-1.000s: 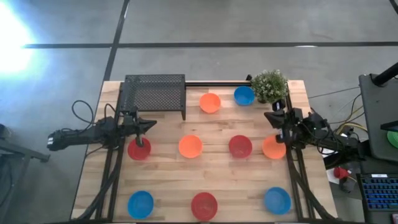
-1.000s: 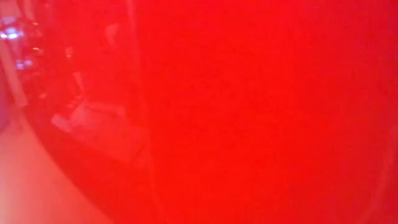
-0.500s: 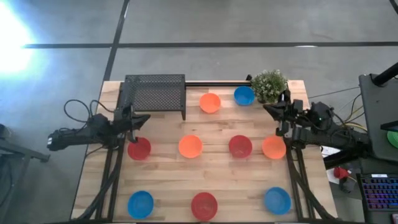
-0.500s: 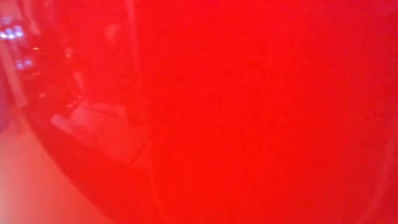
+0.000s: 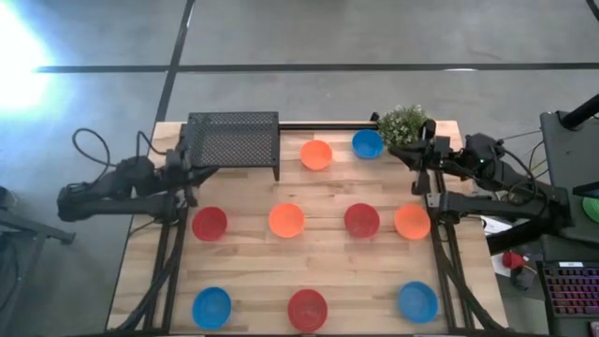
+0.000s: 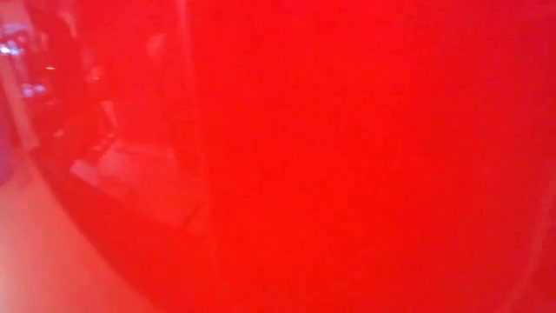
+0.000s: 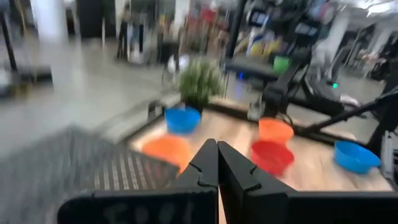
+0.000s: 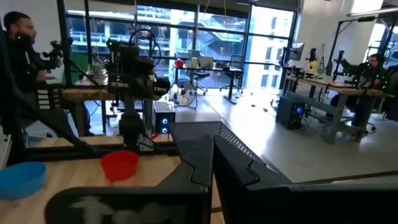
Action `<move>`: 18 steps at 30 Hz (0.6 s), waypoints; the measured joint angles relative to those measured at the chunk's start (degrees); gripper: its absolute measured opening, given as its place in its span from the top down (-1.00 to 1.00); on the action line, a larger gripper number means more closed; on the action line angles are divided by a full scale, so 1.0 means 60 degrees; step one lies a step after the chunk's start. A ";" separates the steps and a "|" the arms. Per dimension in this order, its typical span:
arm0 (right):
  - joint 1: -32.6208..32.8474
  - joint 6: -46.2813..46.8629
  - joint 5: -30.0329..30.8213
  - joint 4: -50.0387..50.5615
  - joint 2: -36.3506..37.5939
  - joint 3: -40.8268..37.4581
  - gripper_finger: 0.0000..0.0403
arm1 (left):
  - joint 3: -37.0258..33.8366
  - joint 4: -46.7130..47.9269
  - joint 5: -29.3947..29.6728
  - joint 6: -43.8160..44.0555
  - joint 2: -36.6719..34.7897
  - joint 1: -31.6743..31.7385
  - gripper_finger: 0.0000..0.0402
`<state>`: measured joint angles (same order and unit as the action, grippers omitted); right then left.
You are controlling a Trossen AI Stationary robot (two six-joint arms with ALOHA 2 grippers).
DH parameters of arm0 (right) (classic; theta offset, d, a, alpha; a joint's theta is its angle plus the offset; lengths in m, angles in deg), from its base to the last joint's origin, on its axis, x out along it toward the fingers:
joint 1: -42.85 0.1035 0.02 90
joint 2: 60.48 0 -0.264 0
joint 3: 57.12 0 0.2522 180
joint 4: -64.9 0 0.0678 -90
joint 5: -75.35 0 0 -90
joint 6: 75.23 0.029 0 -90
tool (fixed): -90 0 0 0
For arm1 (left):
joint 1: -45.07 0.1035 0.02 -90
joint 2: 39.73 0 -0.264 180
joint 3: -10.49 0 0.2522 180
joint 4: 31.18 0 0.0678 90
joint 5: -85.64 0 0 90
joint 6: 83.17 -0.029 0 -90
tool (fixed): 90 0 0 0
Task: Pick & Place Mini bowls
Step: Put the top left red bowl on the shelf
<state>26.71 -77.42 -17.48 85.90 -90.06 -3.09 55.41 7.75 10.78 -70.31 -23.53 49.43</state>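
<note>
Several mini bowls rest base down on the wooden table: red (image 5: 210, 223), orange (image 5: 286, 220), red (image 5: 361, 220) and orange (image 5: 412, 222) in a middle row. Orange (image 5: 316, 154) and blue (image 5: 367, 143) sit near the far edge, and blue (image 5: 211, 307), red (image 5: 307, 309) and blue (image 5: 417, 301) near the near edge. My left gripper (image 5: 195, 173) hovers shut beside the mesh rack, far-left of the red bowl; its wrist view shows the fingers (image 7: 216, 149) together. My right gripper (image 5: 401, 153) is shut (image 8: 211, 142) next to the plant, farther back than the right orange bowl.
A black mesh rack (image 5: 232, 140) stands at the far left of the table and a green potted plant (image 5: 404, 124) at the far right corner. A red surface (image 6: 347, 156) fills the low view. A person (image 8: 22, 50) stands beyond the table's left side.
Both grippers have drawn away from the middle row and toward the far edge. The left one went from over the left red bowl to beside the mesh rack. The right one went from the right orange bowl to beside the plant. No bowl has moved.
</note>
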 joint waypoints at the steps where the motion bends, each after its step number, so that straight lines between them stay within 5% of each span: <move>1: 0.0000 0.0069 0.0000 0.0007 -0.0087 0.0072 0.96 | 0.0304 0.0447 0.0002 0.0377 0.0240 -0.0004 1.00; 11: 0.0002 0.0041 -0.0004 0.0114 -0.0295 0.0128 0.96 | 0.2570 0.4693 -0.0960 0.3709 0.2546 0.0004 1.00; 18: 0.0000 -0.0064 -0.0004 0.0124 -0.0295 0.0125 0.96 | 0.2652 0.5569 -0.2184 0.5411 0.3478 0.0004 1.00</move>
<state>26.71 -77.81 -17.50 86.65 -91.84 -2.34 71.32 41.17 -2.32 -37.85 -2.66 49.45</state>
